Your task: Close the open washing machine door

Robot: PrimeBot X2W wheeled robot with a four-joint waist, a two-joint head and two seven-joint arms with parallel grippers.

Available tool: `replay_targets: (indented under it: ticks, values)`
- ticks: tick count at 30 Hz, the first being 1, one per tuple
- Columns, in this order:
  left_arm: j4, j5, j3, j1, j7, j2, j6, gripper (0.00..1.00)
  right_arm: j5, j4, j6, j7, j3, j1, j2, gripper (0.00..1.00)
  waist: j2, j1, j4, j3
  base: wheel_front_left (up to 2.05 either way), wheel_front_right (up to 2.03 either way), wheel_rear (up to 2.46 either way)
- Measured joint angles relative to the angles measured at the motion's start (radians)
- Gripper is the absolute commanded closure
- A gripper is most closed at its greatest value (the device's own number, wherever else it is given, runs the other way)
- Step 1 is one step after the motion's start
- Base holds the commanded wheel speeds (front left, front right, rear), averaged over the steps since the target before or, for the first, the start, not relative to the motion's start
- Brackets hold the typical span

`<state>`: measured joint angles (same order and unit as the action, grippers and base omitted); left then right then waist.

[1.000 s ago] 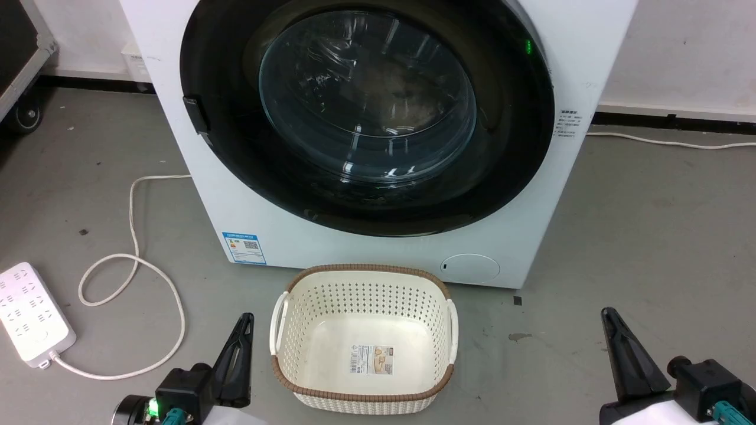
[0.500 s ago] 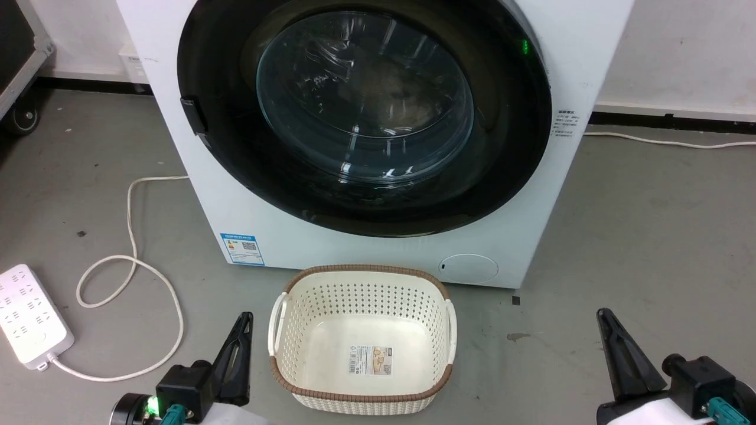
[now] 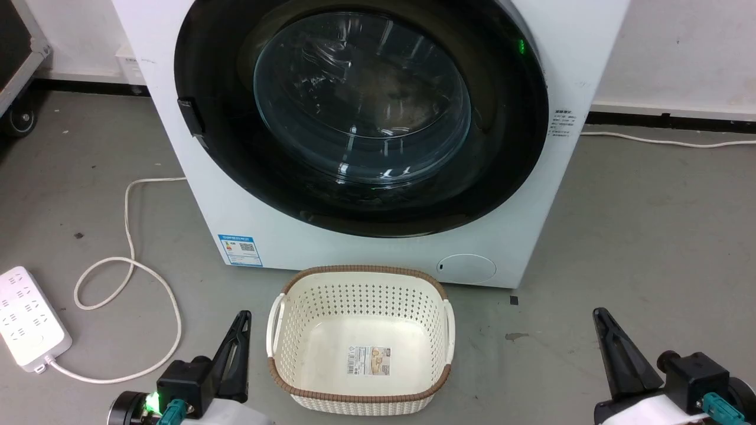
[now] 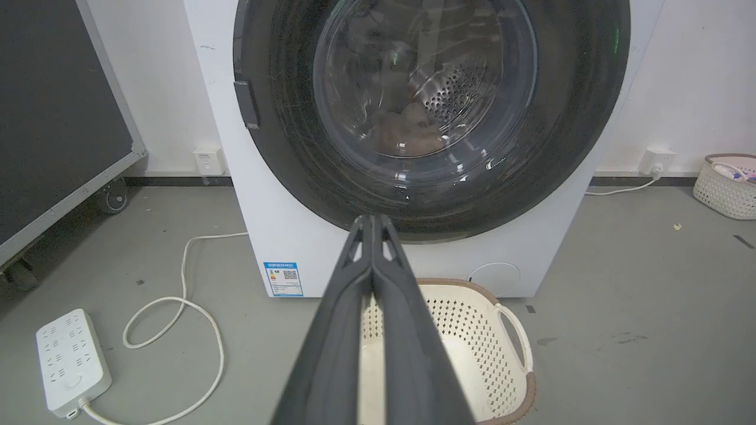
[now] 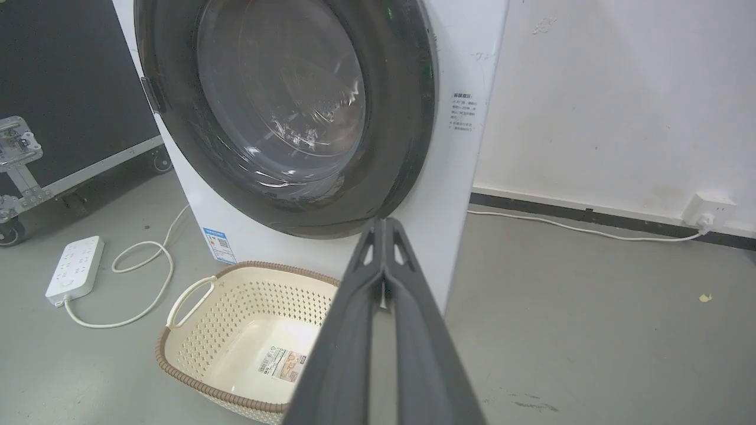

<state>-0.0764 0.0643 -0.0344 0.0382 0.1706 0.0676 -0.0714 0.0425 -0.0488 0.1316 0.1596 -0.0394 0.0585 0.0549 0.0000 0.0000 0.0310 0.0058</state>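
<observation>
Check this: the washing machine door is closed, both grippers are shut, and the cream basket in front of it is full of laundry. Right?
Not quite: the head view shows the cream perforated basket empty, with just a label on its bottom. The rest stands: the washing machine door looks closed, and the left gripper and right gripper are shut.

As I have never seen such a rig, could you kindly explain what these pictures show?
One wheeled robot took all three. The wide picture is from its head camera, looking down; the other two are from wrist cameras, each looking along that arm's two long dark fingers. The left pincer and right pincer are shut and hold nothing. Ahead stands a white boxy front-loading washing machine; its large round black-rimmed glass door looks closed. On the grey floor sit an empty cream perforated plastic basket and a white power strip.
</observation>
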Motion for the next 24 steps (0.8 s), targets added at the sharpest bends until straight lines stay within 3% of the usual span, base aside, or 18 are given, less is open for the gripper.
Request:
replay_targets:
  ticks: [24]
  values:
    - [0.021,-0.015,0.011,-0.003,-0.049,-0.006,0.017,1.0,-0.01,0.013,0.0,-0.045,0.011,-0.009,0.0,1.0,0.0,0.0,-0.009,-0.002,0.0,0.0,0.0]
